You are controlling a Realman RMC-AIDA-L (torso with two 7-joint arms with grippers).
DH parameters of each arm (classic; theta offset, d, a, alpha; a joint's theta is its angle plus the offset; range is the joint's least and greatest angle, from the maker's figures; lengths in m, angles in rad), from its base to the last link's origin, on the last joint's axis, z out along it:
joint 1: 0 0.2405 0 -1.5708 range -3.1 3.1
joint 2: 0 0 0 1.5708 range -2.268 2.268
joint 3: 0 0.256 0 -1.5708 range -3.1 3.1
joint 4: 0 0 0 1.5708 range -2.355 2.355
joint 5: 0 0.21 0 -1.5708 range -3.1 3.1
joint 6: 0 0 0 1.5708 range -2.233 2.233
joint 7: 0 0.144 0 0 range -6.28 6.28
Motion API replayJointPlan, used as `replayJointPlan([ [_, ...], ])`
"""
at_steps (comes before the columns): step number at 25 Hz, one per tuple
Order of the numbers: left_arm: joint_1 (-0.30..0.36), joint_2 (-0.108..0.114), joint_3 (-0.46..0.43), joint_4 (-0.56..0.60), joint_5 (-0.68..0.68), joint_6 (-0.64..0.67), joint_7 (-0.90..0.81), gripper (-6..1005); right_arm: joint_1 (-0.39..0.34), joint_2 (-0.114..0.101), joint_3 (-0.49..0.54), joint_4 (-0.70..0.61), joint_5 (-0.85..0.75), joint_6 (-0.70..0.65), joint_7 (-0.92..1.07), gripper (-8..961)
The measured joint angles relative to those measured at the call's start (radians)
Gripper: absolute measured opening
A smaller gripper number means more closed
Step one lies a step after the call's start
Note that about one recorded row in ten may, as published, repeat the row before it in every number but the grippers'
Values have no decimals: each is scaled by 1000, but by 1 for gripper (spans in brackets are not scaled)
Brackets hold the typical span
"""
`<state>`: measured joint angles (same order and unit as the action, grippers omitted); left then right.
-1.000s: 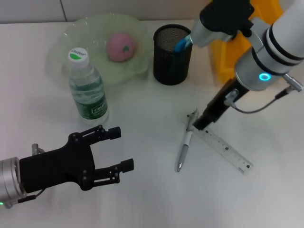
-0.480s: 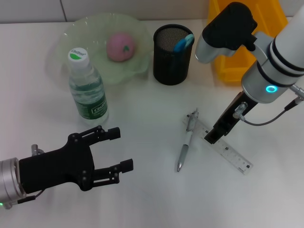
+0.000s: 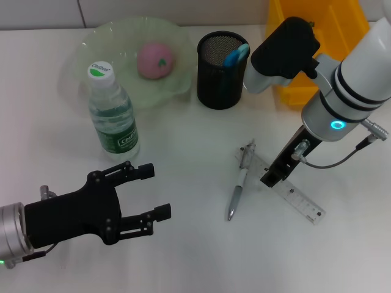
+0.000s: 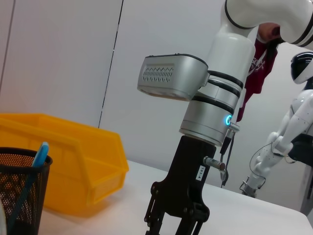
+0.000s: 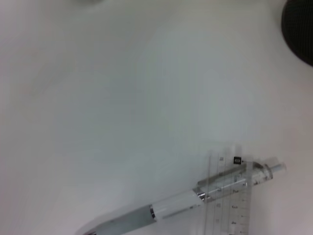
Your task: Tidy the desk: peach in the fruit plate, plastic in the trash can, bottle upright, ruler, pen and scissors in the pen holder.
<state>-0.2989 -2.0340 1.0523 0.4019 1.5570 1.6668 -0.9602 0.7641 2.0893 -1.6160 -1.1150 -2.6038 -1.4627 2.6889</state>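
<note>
Hovering low over the tabletop, the right pincer sits directly above the near-pen end of the clear ruler; its fingers are partly open. The pen lies just beside it, its clip end overlapping the ruler's end. The left pincer rests well apart at the near left, fingers spread and empty. The black mesh pen holder stands behind the pen, with a blue-handled item inside. The peach lies in the green fruit plate. The bottle stands upright just in front of the plate. A yellow bin sits behind the right arm.
</note>
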Motion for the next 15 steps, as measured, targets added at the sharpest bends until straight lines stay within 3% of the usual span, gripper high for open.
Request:
replayJointPlan([
  [15,-1,0,0,0,0,-1,0,829,0,1,-9,14,30,34,14,533],
])
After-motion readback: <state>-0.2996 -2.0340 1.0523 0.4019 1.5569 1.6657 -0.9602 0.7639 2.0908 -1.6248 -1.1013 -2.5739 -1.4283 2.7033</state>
